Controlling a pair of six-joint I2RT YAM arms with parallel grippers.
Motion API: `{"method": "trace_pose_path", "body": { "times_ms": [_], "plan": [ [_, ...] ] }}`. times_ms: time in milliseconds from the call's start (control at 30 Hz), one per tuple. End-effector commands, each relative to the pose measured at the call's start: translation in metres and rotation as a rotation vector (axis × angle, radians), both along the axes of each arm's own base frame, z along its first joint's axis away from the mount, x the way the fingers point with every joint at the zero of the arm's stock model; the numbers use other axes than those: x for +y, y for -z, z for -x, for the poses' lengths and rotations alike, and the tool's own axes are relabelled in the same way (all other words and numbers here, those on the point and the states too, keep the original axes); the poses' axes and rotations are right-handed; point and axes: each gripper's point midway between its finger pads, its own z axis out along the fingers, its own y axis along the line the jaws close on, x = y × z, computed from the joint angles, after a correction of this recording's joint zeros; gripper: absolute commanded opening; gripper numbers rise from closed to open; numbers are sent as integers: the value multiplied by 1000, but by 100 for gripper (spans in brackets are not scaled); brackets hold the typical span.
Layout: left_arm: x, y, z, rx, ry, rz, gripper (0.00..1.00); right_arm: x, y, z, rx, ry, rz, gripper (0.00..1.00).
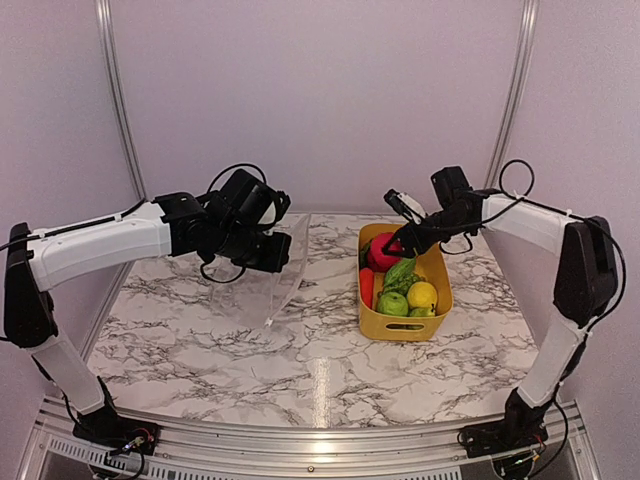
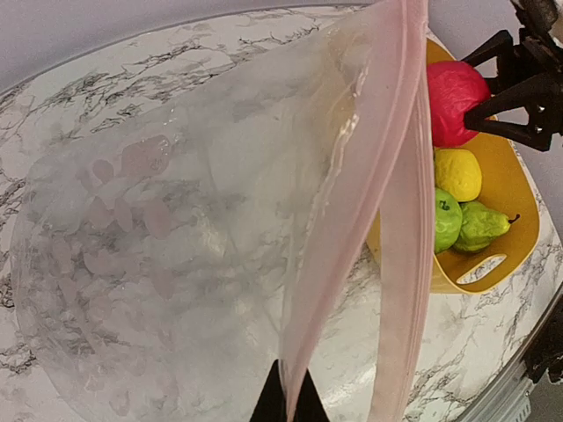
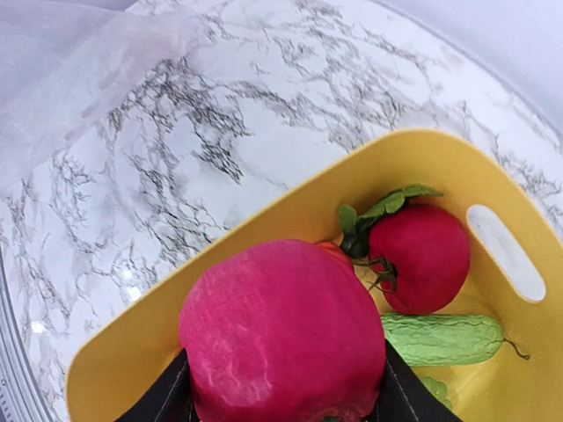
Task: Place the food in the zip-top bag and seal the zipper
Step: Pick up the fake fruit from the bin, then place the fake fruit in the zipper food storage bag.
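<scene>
The transparent zip-top bag [image 1: 255, 285] hangs from my left gripper [image 1: 268, 250], which is shut on one lip of its mouth. In the left wrist view the bag [image 2: 176, 229] spreads below the pinkish zipper [image 2: 398, 211], which stands open in two strips. My right gripper [image 1: 388, 250] is shut on a red apple [image 1: 383, 253] over the far end of the yellow basket [image 1: 432, 325]. In the right wrist view the red apple [image 3: 281, 330] fills the space between my fingers. The yellow lemon [image 1: 422, 295], green apple [image 1: 393, 303], carrot [image 1: 366, 287] and green leafy piece [image 1: 401, 272] lie in the basket.
A red tomato with green leaves [image 3: 420, 257] and a green ridged vegetable [image 3: 444, 338] lie in the basket below the held apple. A green pear [image 2: 482, 225] lies at the basket's near end. The basket stands right of the bag on the marble table [image 1: 300, 370].
</scene>
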Motion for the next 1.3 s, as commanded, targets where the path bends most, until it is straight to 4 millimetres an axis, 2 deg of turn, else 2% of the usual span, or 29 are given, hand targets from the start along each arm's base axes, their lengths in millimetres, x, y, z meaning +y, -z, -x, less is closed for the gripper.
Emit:
{"method": "trace_pose_path", "body": {
  "times_ms": [0,100,200,267,433,567,733,867,1033,1167,1267],
  "plan": [
    [-6,0,-5,-7,-17,33,0,23,-80,41,-91,-139,-159,36],
    [-11,2,-8,-3,-23,40,0,48,-115,73,-150,-236,-222,35],
    [-18,1,-12,2,-25,53,0,81,-135,109,-175,-367,-282,34],
    [-22,-1,-15,3,-27,66,0,98,-147,124,-170,-431,-326,34],
    [-33,-11,-17,9,-18,109,0,131,-167,143,-125,-538,-414,34],
    [-39,-22,-15,13,-5,164,0,153,-168,148,-105,-576,-441,34],
    [-50,-38,-1,24,69,263,0,163,-151,134,-66,-543,-432,33],
    [-48,-45,3,20,81,286,0,163,-135,119,-63,-474,-393,32],
    [-48,-52,6,16,77,331,0,162,-127,114,-41,-436,-384,32],
    [-46,-55,4,15,51,349,0,158,-136,123,-26,-476,-428,32],
    [-45,-51,1,16,32,336,0,152,-152,152,-10,-613,-507,34]
  ]
}}
